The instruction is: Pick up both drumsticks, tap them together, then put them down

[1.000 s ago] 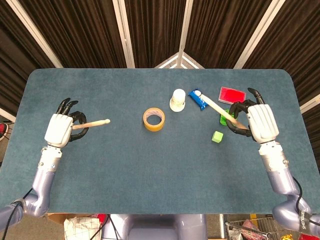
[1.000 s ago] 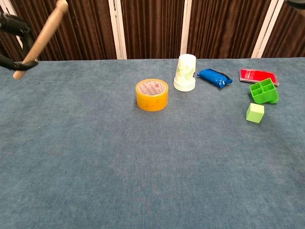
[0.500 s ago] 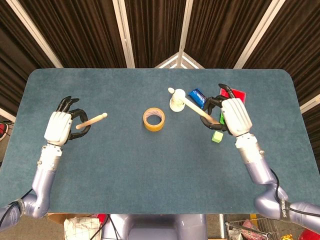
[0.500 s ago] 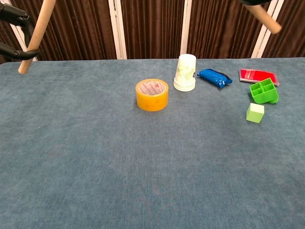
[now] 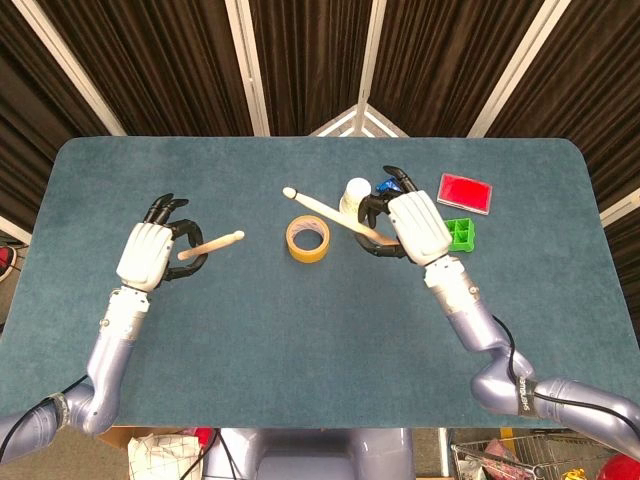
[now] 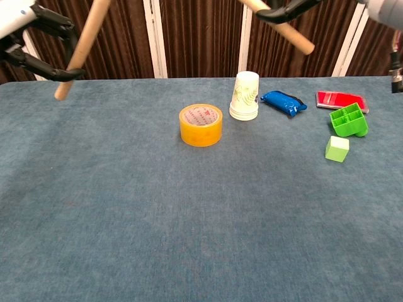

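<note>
Gripping one wooden drumstick each, both hands hang above the bench [image 5: 300, 330], which is covered in a blue-grey, carpet-like fabric. The left hand [image 5: 150, 255], white-backed with black fingers, has its fingers curled round the left drumstick [image 5: 212, 245], a smooth, pale round rod whose rounded tip points toward the middle of the bench. The right hand [image 5: 412, 225] is likewise wrapped round the right drumstick [image 5: 325, 209]; in the head view its tip reaches out past the tape roll [image 5: 307, 237], well apart from the other stick's tip. In the chest view both sticks are raised clear of the surface, with butt ends pointing down.

On the bench stands an orange-yellow roll of tape with small red print inside its core, too small to read. Just beside it is an upturned white paper cup [image 6: 244, 95] with a faint green pattern; no wording is legible. Near the cup lies a glossy blue packet [image 6: 283, 103]. Further right sit a flat red box [image 6: 340, 100], a green moulded plastic holder with compartments [image 6: 349, 121] and a small light-green cube [image 6: 337, 149].
</note>
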